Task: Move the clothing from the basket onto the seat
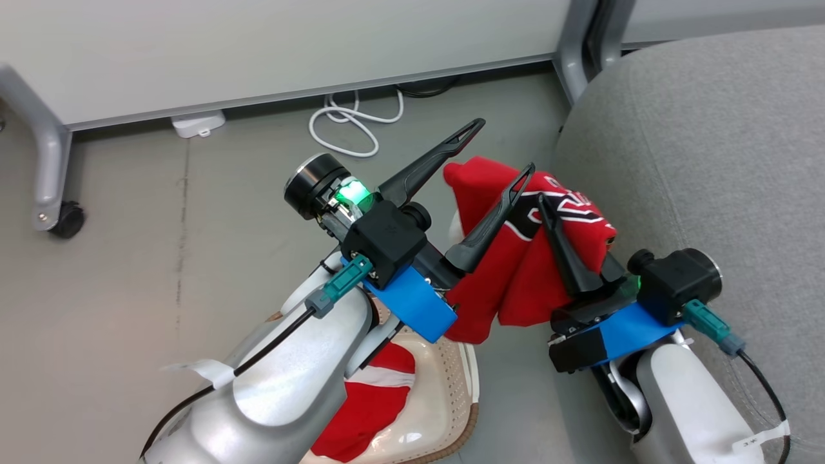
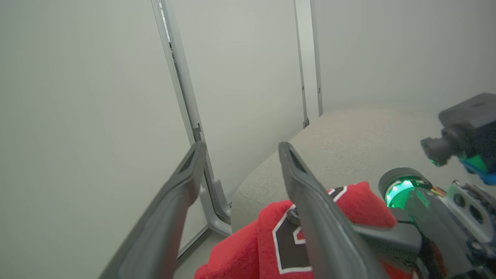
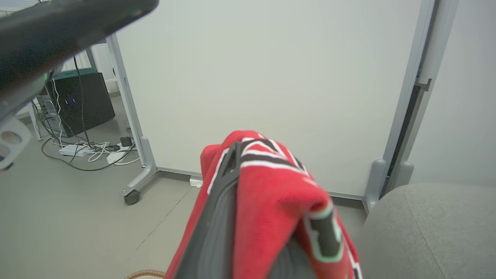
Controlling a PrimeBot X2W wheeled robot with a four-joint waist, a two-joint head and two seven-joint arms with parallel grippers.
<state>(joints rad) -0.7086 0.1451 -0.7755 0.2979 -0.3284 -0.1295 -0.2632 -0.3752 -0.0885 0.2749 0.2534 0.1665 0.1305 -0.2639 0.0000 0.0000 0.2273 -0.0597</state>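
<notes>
Near the centre of the head view, the right gripper (image 1: 567, 225) was clamped on a soft red jersey with black-and-white lettering (image 1: 515, 277), which hung in folds from its long dark fingers above the grey floor (image 1: 161, 258). At the bottom centre, a small cream-white perforated plastic basket with a brown woven-look rim (image 1: 451, 380) stood on the floor, partly hidden behind the pale left forearm. A second red garment with a broad white stripe (image 1: 374, 399) lay inside it. A large light grey fabric sofa with a rounded edge (image 1: 709, 142) took up the right side. The jersey hung between basket and sofa, its right edge overlapping the sofa's rim; whether cloth touched upholstery could not be told. Just left of it, the left gripper (image 1: 506, 145) had its fingers spread apart and held nothing, one finger crossing in front of the jersey, tips pointing toward the upper right. Across the top ran a pale grey partition panel (image 1: 258, 45) on metal legs. A black caster (image 1: 67, 219) sat at the left edge, and a looped white cable (image 1: 348, 129) lay on the floor below the panel.
</notes>
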